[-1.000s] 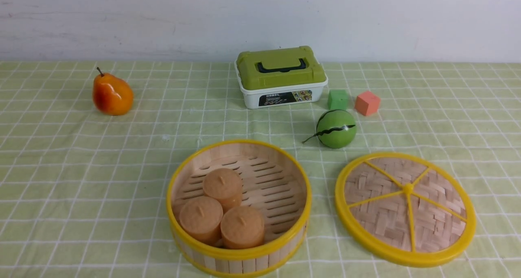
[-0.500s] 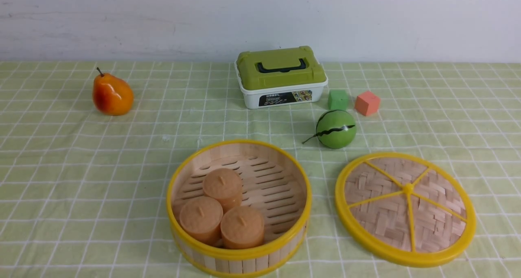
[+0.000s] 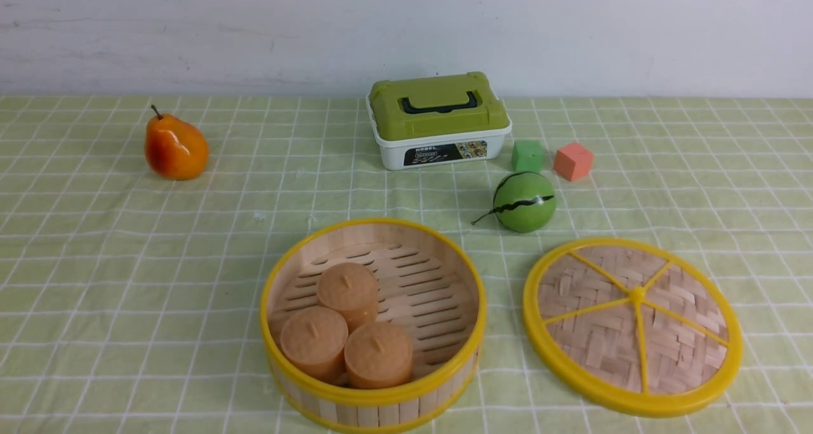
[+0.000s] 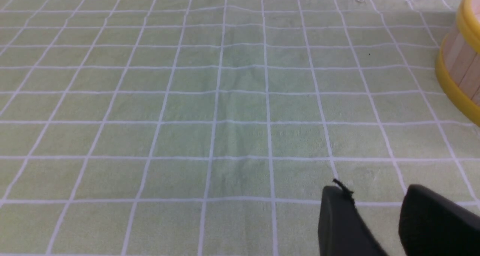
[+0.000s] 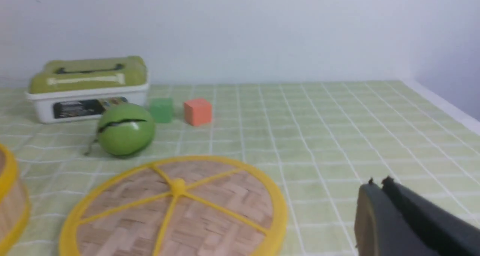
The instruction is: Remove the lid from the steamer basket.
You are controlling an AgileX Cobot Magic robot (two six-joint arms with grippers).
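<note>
1. Note the lid (image 3: 635, 326) lying flat on the surface (image 3: 127, 262), near right, with spokes and knob facing up. Being round, has no long axis to tell.
2. Rests just right of the basket (image 3: 375, 396), apart from it and not touching.
3. Leaves the basket open and upright at near centre, with three buns (image 3: 378, 354) bunched on the near-left part of its slotted floor.
4. Find a melon (image 3: 524, 201) just beyond the lid's far-left edge. Farther back, find a green cube (image 3: 528, 155) and an orange cube (image 3: 573, 161) side by side, with a green-topped box (image 3: 438, 119) left of them.
5. Find a pear (image 3: 176, 148) far left, well apart from everything else.
6. From the left wrist, see the left tool (image 4: 375, 196) low over bare cloth, fingers parted with cloth showing between them, holding nothing. Catches a bit of basket wall at the frame's edge.
7. From the right wrist, see the right tool (image 5: 378, 184) pinched closed on nothing, near the lid but clear of it.
8. Compared with the earlier front frames, finds nothing moved: lid, basket and the rest in the same places.
</note>
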